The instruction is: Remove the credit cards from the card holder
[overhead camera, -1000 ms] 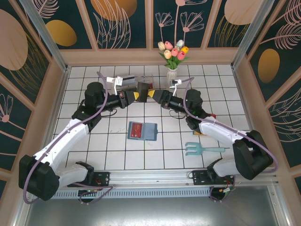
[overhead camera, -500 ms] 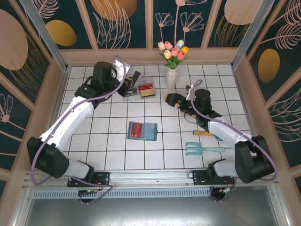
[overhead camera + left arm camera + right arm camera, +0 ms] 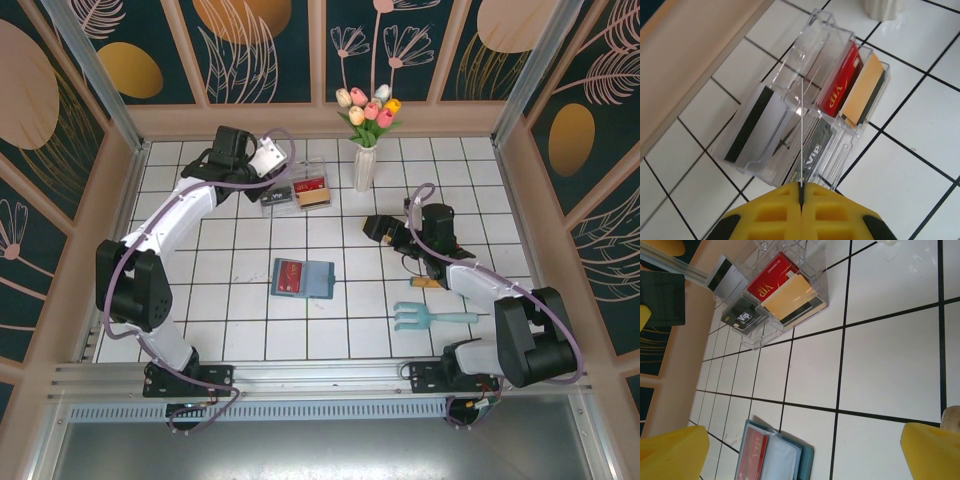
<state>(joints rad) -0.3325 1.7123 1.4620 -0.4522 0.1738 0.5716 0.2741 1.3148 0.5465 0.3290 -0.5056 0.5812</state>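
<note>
The teal card holder (image 3: pixel 318 279) lies open mid-table with a red credit card (image 3: pixel 289 275) in its left slot; it also appears in the right wrist view (image 3: pixel 810 460). My left gripper (image 3: pixel 277 175) (image 3: pixel 801 187) is shut on a thin credit card (image 3: pixel 801 125), seen edge-on, above the clear tray (image 3: pixel 283 200). In the tray lie a red card (image 3: pixel 842 82), a tan card (image 3: pixel 863 87), a grey VIP card (image 3: pixel 816 147) and a striped grey card (image 3: pixel 757 125). My right gripper (image 3: pixel 378 228) (image 3: pixel 805 450) hangs open and holds nothing, right of the tray.
A white vase of tulips (image 3: pixel 365 160) stands just right of the tray. A light-blue hand rake (image 3: pixel 430 318) and a small wooden-handled tool (image 3: pixel 430 283) lie at the front right. Wooden walls (image 3: pixel 130 190) close in the tiled floor.
The two grippers, close together over the tray a second ago, have parted. My left gripper swung to the tray's back left; my right gripper opened wide and drew back right.
</note>
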